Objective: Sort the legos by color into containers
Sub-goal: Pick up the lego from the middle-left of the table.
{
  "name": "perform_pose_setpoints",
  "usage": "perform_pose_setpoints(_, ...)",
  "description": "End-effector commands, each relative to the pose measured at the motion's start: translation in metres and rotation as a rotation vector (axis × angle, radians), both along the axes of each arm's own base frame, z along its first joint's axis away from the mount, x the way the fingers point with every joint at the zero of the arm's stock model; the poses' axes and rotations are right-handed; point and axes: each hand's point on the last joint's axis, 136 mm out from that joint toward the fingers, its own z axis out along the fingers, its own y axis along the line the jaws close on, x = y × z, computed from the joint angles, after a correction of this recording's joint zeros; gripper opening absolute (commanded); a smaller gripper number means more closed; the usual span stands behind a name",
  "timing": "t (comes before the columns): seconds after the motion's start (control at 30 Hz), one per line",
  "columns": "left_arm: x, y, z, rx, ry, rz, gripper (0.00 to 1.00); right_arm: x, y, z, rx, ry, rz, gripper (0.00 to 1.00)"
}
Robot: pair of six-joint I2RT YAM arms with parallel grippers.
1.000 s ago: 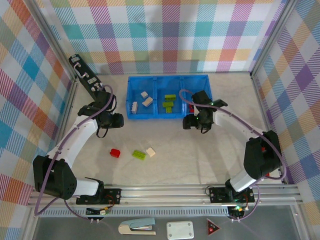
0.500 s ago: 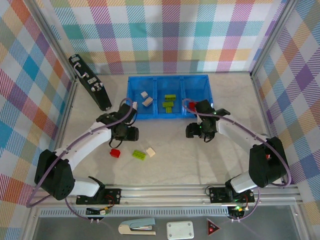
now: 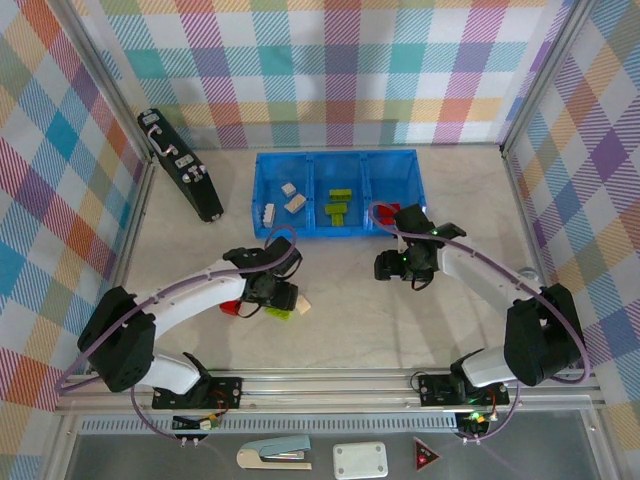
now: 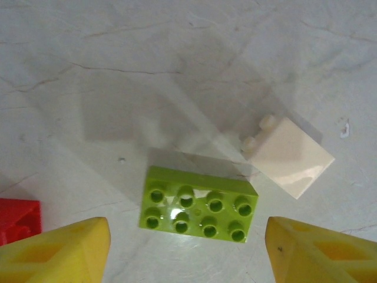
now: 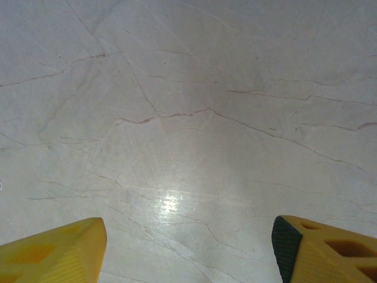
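On the table lie three loose legos: a lime green brick (image 4: 199, 205) (image 3: 279, 313), a cream one (image 4: 287, 156) (image 3: 301, 303) just beyond it, and a red one (image 4: 19, 219) (image 3: 231, 308) to its left. My left gripper (image 4: 187, 246) (image 3: 281, 301) hovers open right over the green brick, with one yellow finger on each side and not touching it. The blue containers (image 3: 262, 192) hold cream bricks (image 3: 291, 198) on the left, green bricks (image 3: 338, 206) in the middle and a red brick (image 3: 387, 213) on the right. My right gripper (image 5: 188, 247) (image 3: 388, 266) is open over bare table, holding nothing.
A black rectangular device (image 3: 181, 176) leans at the back left. Metal rails (image 3: 330, 382) run along the near edge, and plaid walls close in the sides. Bare marble-patterned table lies between the two arms.
My left arm swung from beside the tray down to the loose bricks, and its jaws opened wider. The right arm drew back a little from the tray toward the near side.
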Motion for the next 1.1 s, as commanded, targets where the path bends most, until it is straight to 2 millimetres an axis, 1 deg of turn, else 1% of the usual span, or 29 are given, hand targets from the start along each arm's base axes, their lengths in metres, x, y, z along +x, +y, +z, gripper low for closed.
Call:
perform_pose_setpoints(0.0,-0.009,-0.008,-0.014,0.009,0.026,-0.033,0.72,-0.009,-0.001,0.001,0.007,0.01,-0.007,0.75)
perform_pose_setpoints(0.07,-0.011,-0.009,-0.021,0.033,0.033,-0.049,0.74,-0.01,-0.002,0.001,0.006,0.011,-0.008,0.75)
perform_pose_setpoints(0.27,-0.014,-0.006,-0.04,0.118,0.057,-0.071,0.75,-0.013,-0.003,0.0,0.007,0.018,-0.013,0.75)
perform_pose_setpoints(0.47,-0.016,-0.003,-0.05,0.147,0.072,-0.075,0.72,-0.015,-0.004,0.001,0.008,0.021,-0.018,0.75)
perform_pose_setpoints(0.6,-0.018,-0.001,-0.054,0.151,0.08,-0.074,0.7,-0.015,-0.004,0.002,0.007,0.02,-0.019,0.75)
perform_pose_setpoints(0.87,-0.018,-0.001,-0.054,0.145,0.075,-0.069,0.64,-0.016,-0.004,0.004,0.012,0.016,-0.023,0.75)
perform_pose_setpoints(1.07,-0.009,-0.004,-0.047,0.147,0.031,-0.073,0.64,-0.016,-0.005,0.006,0.012,0.01,-0.024,0.75)
